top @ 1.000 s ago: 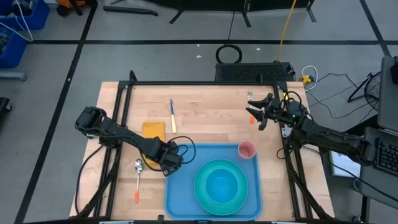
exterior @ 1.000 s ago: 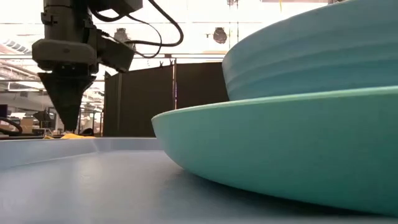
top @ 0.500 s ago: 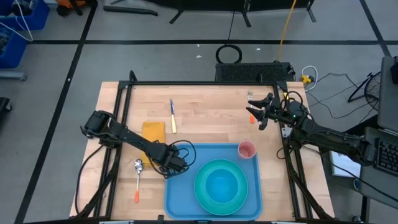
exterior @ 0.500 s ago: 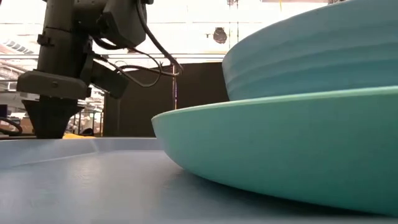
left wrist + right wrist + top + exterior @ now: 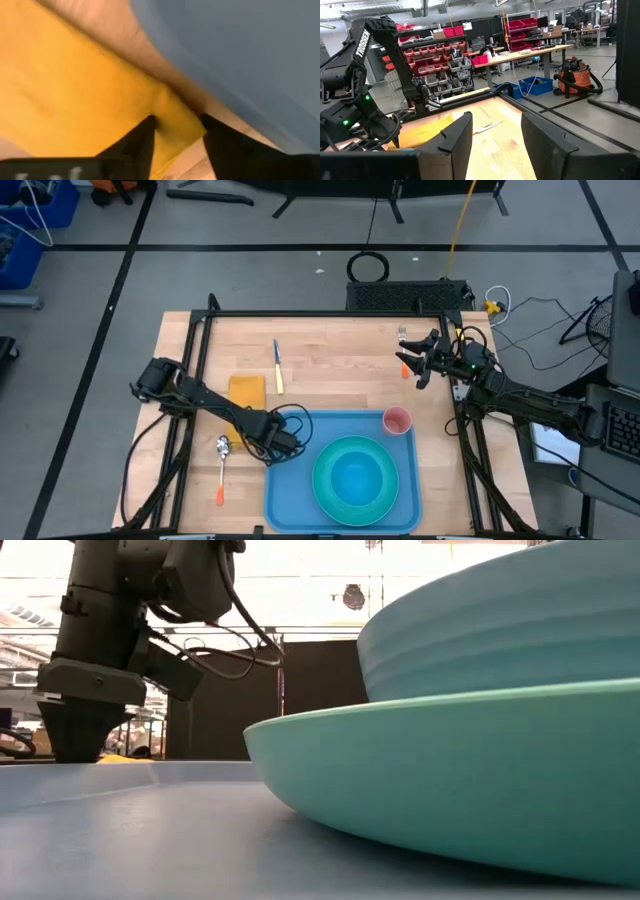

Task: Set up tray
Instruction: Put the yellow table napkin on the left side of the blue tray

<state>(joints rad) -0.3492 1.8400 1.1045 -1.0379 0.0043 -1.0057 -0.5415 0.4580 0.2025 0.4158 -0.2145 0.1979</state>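
The blue tray [image 5: 290, 492] lies at the table's near edge. On it rest a turquoise plate and bowl [image 5: 355, 478] and a pink cup [image 5: 397, 421]. A yellow-orange napkin [image 5: 246, 390] lies flat on the wood just past the tray's far left corner. My left gripper [image 5: 262, 432] is down at the napkin's corner nearest the tray, closing. In the left wrist view its fingertips [image 5: 177, 120] straddle that corner [image 5: 175, 117], with the tray's rim [image 5: 240, 50] just beyond. My right gripper [image 5: 420, 366] waits open above the table's far right part. My left gripper comes from above, pointing down, at the napkin's corner [image 5: 170, 112] beside the tray. One fingertip [image 5: 148, 125] is over the cloth, the other [image 5: 207, 122] at its edge. The napkin lies flat. Whether the tips touch it, I cannot tell.
A spoon with an orange handle [image 5: 222, 465] lies left of the tray. A blue and yellow utensil [image 5: 278, 366] lies beyond the napkin. An orange-handled piece [image 5: 403, 368] sits by the right gripper. In the low view the plate [image 5: 450, 770] fills the foreground.
The left gripper has gone down beside the tray's far left corner, toward the napkin, until its fingertips dropped behind the tray's rim in the low view. For the last half second it has moved only slightly, and it is now closing.
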